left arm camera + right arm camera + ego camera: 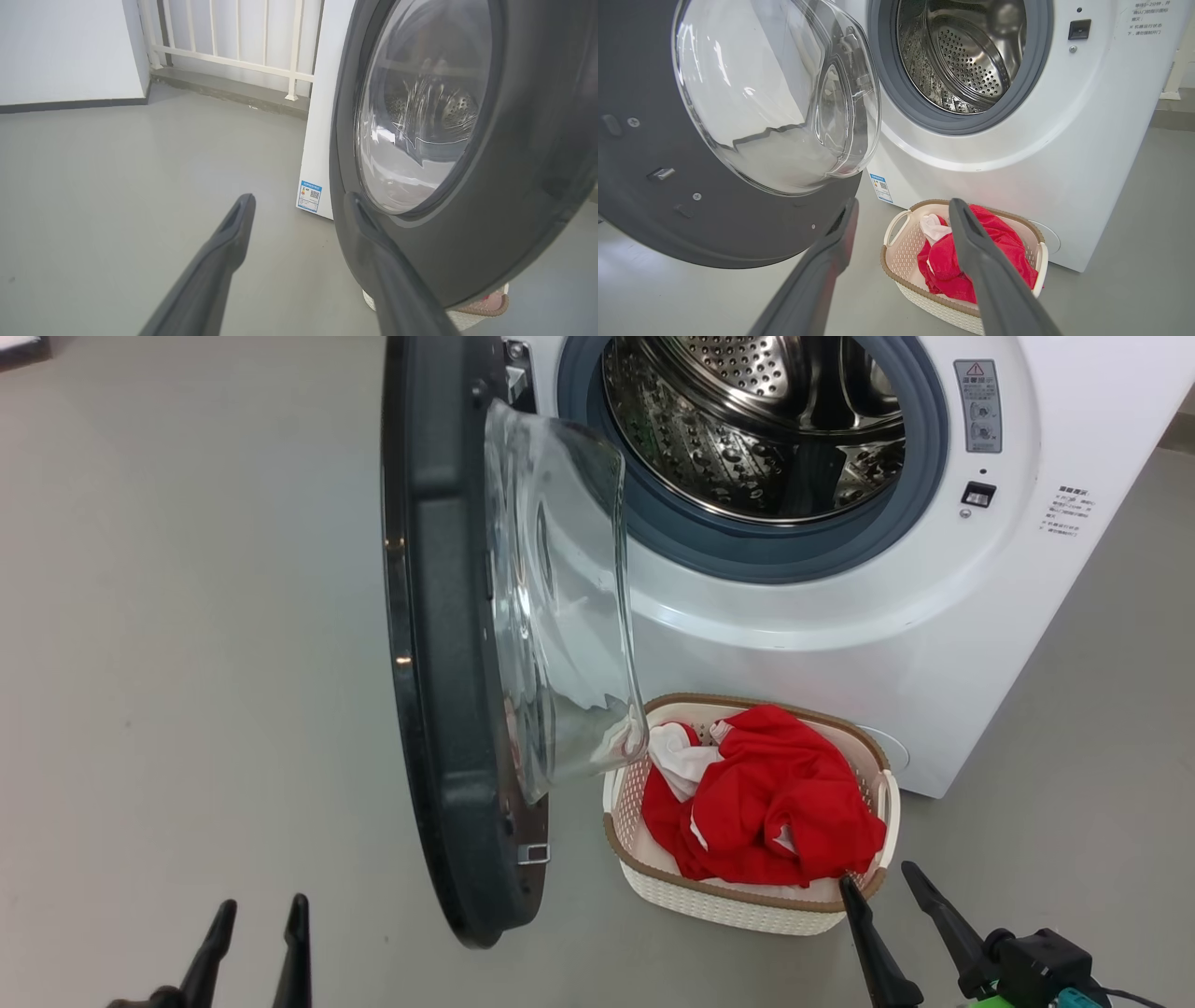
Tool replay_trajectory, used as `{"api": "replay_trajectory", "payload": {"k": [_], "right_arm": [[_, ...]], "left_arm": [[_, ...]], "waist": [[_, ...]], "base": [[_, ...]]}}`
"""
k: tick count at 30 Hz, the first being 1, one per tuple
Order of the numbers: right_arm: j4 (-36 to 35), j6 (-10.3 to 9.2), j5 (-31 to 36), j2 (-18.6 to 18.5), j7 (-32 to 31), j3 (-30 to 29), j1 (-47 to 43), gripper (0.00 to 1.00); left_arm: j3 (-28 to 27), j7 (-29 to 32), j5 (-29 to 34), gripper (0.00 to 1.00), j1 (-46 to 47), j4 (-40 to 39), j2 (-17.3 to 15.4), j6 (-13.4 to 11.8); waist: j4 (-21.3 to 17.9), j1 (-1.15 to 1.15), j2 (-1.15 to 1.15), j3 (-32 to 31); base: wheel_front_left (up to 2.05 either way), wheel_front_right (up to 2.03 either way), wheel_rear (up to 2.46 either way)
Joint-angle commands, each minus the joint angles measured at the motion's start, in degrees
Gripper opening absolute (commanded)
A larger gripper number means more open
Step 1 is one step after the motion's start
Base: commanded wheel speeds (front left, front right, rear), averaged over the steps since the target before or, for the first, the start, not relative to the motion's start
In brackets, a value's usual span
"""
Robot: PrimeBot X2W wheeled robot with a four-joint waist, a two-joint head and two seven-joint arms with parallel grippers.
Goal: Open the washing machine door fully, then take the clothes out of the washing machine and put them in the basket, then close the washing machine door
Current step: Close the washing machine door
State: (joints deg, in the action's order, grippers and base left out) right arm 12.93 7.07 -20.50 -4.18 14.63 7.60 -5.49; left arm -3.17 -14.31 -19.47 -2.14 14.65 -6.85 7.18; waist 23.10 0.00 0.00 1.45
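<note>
One step looks left to do. The washing machine door (439, 663) stands swung wide to the left of the opening, and the drum (756, 429) shows bare steel with no cloth that I can see. The clothes (784, 793) lie heaped in the basket (738, 907), which sits on the floor (187, 616) just in front of the washing machine (822, 644). Both tools are released and carry nothing. The left tool (261, 907) hovers low near the door's outer face (whether a fingertip touches it I cannot tell), and the right tool (878, 877) hangs near the basket's right front corner.

What could go wrong, as I judge it:
- The door's glass bowl (560, 597) hangs over the basket's left end. A swing shut may clip the rim, or catch a raised red fold and drag the basket along, or trap cloth against the grey-blue ring (775, 555).
- A push from the left tool placed badly on the glossy rim may slide off.
- A soft push may leave the door short of locking.
- The right tool, so near the basket, could lie in the door's path.

Counted: one washing machine, one door, one drum, one basket, and one heap of clothes — red with some white, how many garments I cannot tell. There are two tools, with two fingers (224, 252) each.
</note>
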Motion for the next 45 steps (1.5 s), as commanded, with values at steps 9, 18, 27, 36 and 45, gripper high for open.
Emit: {"api": "replay_trajectory", "payload": {"k": [9, 18, 27, 36, 45], "right_arm": [[-1.19, 0.42, 0.54, -0.12, 0.37, 0.69, 2.73, 1.0], [-0.86, 0.42, 0.7, 0.03, 0.37, 0.63, 2.49, 1.0], [-0.87, 0.42, 0.68, -0.06, 0.37, 0.86, 2.66, 1.0], [-0.83, 0.42, 0.64, -0.06, 0.37, 0.91, 2.61, 1.0], [-0.86, 0.42, 0.64, 0.05, 0.37, 1.05, 2.66, 1.0]], "left_arm": [[-3.93, -0.68, 9.31, 1.0, -1.51, -4.83, 3.11, 0.31], [-3.74, -0.69, 9.69, 1.0, -2.55, -4.56, 3.85, 0.31], [-3.31, -0.69, 9.76, 1.0, -2.66, -4.86, 3.95, 0.31], [-3.37, -0.69, 7.29, 0.86, -2.07, -5.02, 3.96, 0.31], [-1.98, -0.69, -5.47, 0.0, 0.14, -6.43, 3.93, 0.31]], "waist": [[-0.31, 0.0, 0.0, -0.25], [-0.39, 0.0, 0.0, -0.48], [-0.62, 0.0, 0.0, -0.24], [-0.75, 0.0, 0.0, -0.21], [-1.12, 0.0, 0.0, 0.03]], "base": [[0.0, 0.0, 0.0], [0.0, 0.0, 0.0], [0.0, 0.0, 0.0], [0.0, 0.0, 0.0], [0.0, 0.0, 0.0]]}}
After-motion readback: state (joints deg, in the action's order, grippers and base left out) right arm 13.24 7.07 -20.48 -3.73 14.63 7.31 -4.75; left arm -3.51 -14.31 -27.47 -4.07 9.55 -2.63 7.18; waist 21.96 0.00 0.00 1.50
